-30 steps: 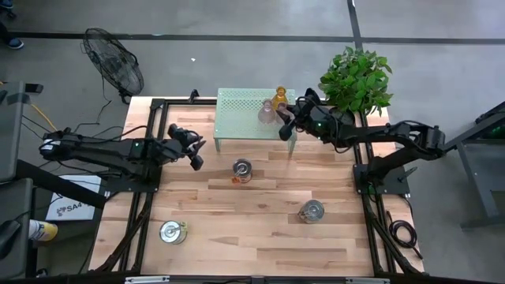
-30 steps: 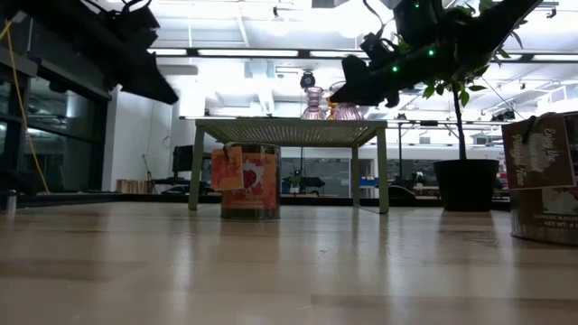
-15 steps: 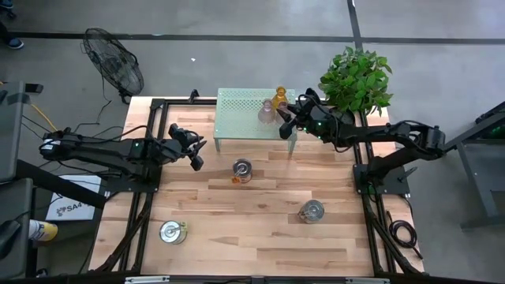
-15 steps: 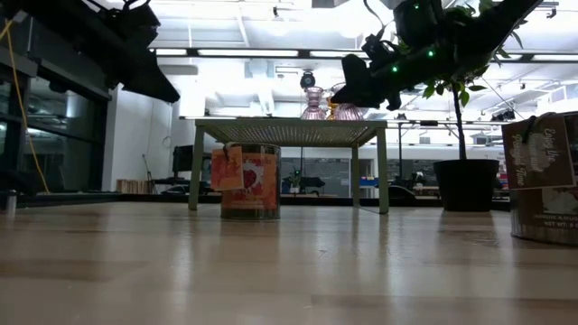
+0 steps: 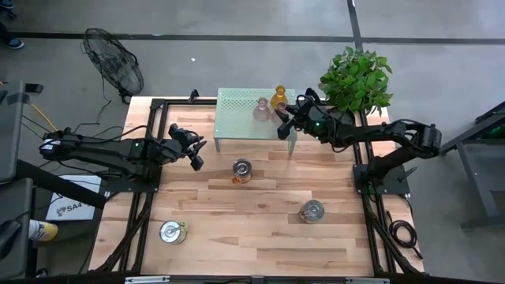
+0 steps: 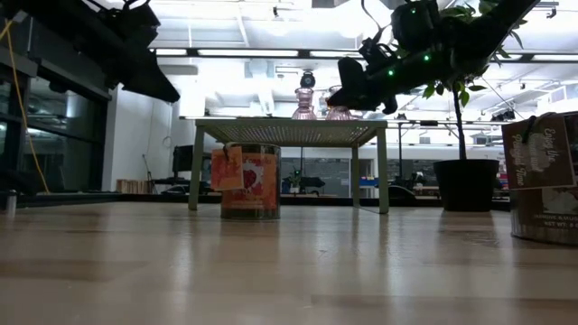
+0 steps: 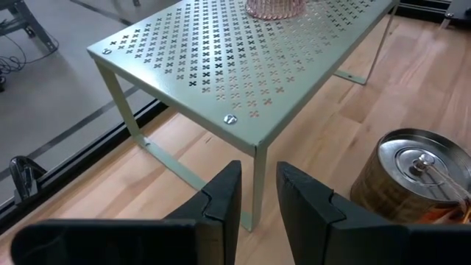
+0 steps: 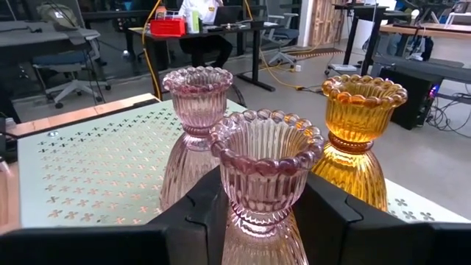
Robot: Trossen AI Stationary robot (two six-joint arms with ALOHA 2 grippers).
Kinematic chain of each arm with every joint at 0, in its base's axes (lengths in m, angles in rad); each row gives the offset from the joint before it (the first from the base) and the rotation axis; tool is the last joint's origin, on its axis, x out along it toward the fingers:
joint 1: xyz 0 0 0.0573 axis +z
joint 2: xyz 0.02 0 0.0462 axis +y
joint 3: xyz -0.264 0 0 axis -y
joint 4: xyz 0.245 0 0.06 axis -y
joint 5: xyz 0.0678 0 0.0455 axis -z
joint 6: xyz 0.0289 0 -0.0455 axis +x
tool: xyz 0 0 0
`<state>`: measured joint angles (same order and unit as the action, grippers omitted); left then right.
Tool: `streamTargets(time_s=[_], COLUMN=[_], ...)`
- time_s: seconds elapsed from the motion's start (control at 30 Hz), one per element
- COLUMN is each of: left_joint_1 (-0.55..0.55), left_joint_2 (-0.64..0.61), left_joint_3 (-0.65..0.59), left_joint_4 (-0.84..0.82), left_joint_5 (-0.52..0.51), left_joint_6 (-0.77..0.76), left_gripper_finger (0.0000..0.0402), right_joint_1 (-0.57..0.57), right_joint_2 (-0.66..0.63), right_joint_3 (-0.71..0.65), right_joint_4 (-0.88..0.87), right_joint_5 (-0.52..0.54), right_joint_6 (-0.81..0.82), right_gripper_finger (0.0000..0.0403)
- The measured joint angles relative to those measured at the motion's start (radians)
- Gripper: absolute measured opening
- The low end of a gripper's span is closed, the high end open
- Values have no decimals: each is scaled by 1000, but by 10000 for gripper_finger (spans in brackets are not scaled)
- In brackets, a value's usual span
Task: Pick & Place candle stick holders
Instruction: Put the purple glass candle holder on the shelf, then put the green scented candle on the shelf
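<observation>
On the mint-green stand (image 5: 241, 110) stand a pink glass holder (image 8: 197, 110) and an amber glass holder (image 8: 360, 129). A second pink glass holder (image 8: 265, 158) sits between the fingers of my right gripper (image 5: 286, 120), over the stand's right end. Three metal tins stand on the table: one in front of the stand (image 5: 242, 168), one near right (image 5: 312, 211), one near left (image 5: 173, 231). My left gripper (image 5: 195, 154) hovers left of the stand, its fingers (image 7: 224, 195) a narrow gap apart with nothing between them. My right gripper pinches the pink glass holder at its narrow waist (image 8: 246, 210), just under the cup, one finger (image 8: 210, 213) on each side. The fingers come nearly level from the table's right. The holder stands upright; whether its foot rests on the stand, I cannot tell.
A potted green plant (image 5: 357, 79) stands close behind my right arm at the far right corner. A fan (image 5: 114, 69) is on the floor beyond the far left corner. Black frame rails run along both table sides. Open wood lies between the metal tins.
My right gripper has edged down with the held pink holder. The free pink holder on the stand has slid a little toward the stand's left. The amber holder has stayed where it was.
</observation>
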<state>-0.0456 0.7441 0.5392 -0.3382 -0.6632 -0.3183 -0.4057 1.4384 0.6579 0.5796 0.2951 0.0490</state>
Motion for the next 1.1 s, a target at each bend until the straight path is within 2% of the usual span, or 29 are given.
streamTargets(time_s=[0.13,0.43,0.7,0.9,1.1], left_joint_1=[0,0,0,0,0], left_joint_2=[0,0,0,-2,-31], left_joint_3=[0,0,1,1,46], left_joint_4=[0,0,3,3,-46], left_joint_5=[0,19,48,47,86], left_joint_6=[0,-4,-5,-3,0], left_gripper_finger=[85,85,85,86,86], right_joint_1=[0,0,1,0,1], right_joint_2=[0,-7,-18,-107,-226], right_joint_3=[0,0,-1,-5,-4], right_joint_4=[-6,-18,-34,-150,-278], right_joint_5=[-2,-14,-24,-39,-63], right_joint_6=[0,-16,-31,-39,-40], right_gripper_finger=[123,158,209,252,263])
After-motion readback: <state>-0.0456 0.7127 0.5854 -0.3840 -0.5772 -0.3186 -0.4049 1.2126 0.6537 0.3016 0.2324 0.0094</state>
